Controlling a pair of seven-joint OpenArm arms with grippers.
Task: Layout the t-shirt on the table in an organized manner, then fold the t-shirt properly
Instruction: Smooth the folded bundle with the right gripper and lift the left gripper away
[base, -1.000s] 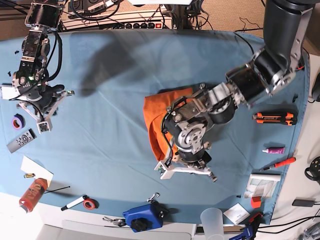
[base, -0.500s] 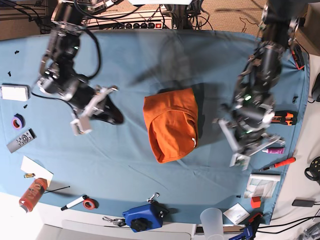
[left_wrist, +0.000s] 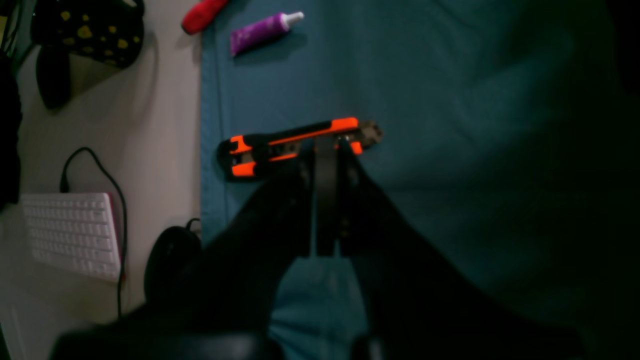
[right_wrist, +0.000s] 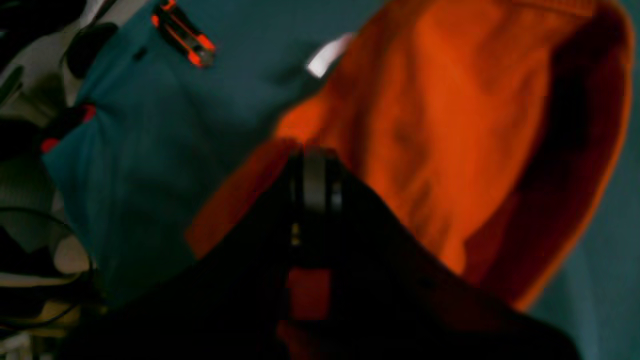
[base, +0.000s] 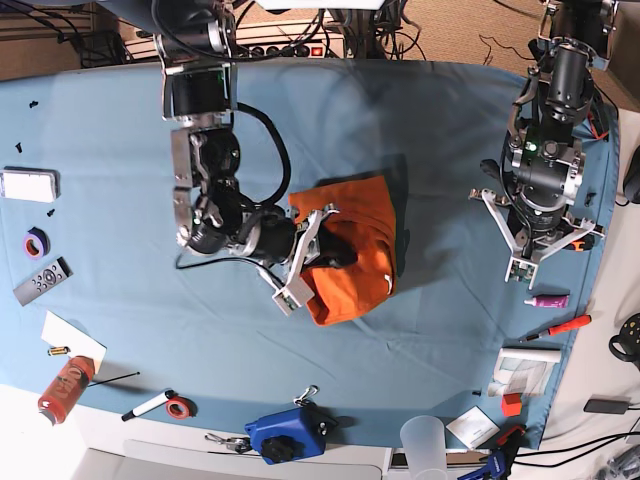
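The folded t-shirt (base: 350, 250) lies mid-desk (base: 420, 120); the right gripper (base: 300, 268), closed and empty, hovers at its nine o'clock edge. The left gripper (base: 535, 255), also closed, hangs at three o'clock over a utility knife (left_wrist: 295, 145).

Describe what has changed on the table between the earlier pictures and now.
The left pincer left the t-shirt and withdrew to the utility knife at the table's edge. The right pincer crossed over to the shirt's edge, shut. The shirt stayed folded, the tools unmoved.

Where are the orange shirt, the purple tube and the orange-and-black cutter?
Bright orange fabric t-shirt (base: 352, 255), base view, middle of the folded cloth.
Small purple tube (left_wrist: 260, 33), left wrist view, its body.
Orange-and-black utility cutter (left_wrist: 280, 145), left wrist view, its handle.
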